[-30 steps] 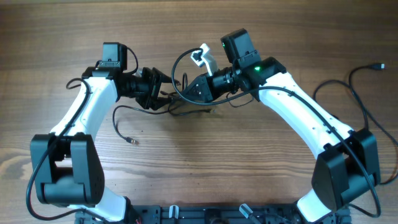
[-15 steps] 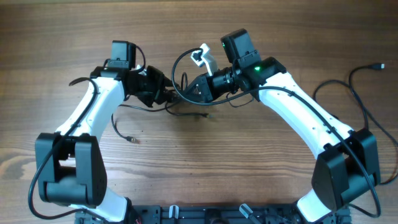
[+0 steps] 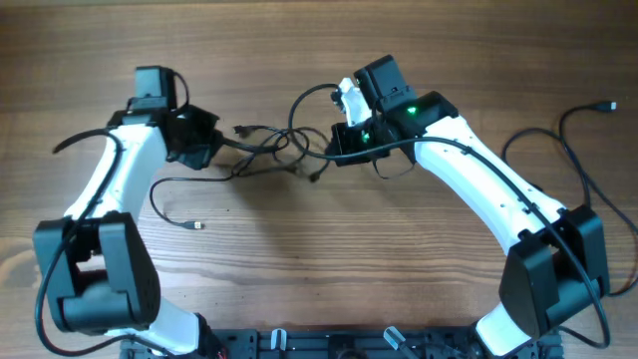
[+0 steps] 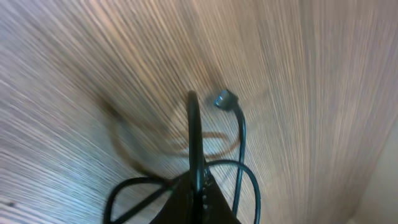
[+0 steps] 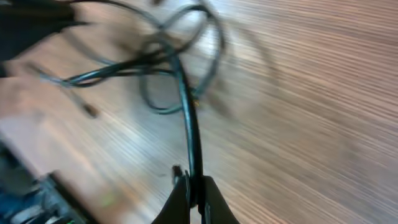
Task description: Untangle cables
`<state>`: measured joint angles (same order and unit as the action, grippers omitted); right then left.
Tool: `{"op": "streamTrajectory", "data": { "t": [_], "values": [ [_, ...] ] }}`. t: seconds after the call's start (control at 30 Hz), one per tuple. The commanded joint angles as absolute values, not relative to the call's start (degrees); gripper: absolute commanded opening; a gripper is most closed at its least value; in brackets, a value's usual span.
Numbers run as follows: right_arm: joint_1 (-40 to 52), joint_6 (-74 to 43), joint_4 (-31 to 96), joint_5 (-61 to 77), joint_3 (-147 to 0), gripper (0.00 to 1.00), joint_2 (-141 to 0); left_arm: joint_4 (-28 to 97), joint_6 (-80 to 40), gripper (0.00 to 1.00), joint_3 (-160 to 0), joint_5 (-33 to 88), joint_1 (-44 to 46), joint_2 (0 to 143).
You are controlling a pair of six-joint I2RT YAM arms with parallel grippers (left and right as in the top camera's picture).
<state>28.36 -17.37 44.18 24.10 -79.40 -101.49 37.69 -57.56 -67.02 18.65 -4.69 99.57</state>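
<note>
I see the cables (image 3: 276,150) in a loose tangle on the bench (image 3: 329,249), in the upper middle of the overhead frame, strung between both arms. My left claw (image 3: 217,146) is pressed together on a strand at the tangle's left side. My right claw (image 3: 337,152) pinches another strand at its right side. A lone cord (image 3: 564,117) lies near the right edge, well apart.
</note>
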Motion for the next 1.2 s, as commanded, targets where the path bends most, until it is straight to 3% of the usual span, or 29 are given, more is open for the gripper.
{"op": "streamTrajectory", "data": {
  "t": [0.0,0.13,0.8,1.17],
  "values": [
    [26.96,-20.53,47.48,8.56,-80.01,0.04,-102.24,37.95,-53.06,0.04,-67.37,15.29,-8.54,100.20],
    [21.32,-24.56,53.06,-3.55,-80.01,0.04,-102.24,38.22,-52.69,0.04,-67.37,13.34,-11.75,100.20],
    [-21.34,-36.32,51.24,-6.28,-80.01,0.04,-102.24,42.83,-58.48,0.04,-65.93,9.13,-29.28,100.20],
    [-23.35,-29.47,47.05,1.78,-78.78,0.04,-102.26,36.91,-55.46,0.04,-64.49,12.58,-20.21,100.20]
  ]
}}
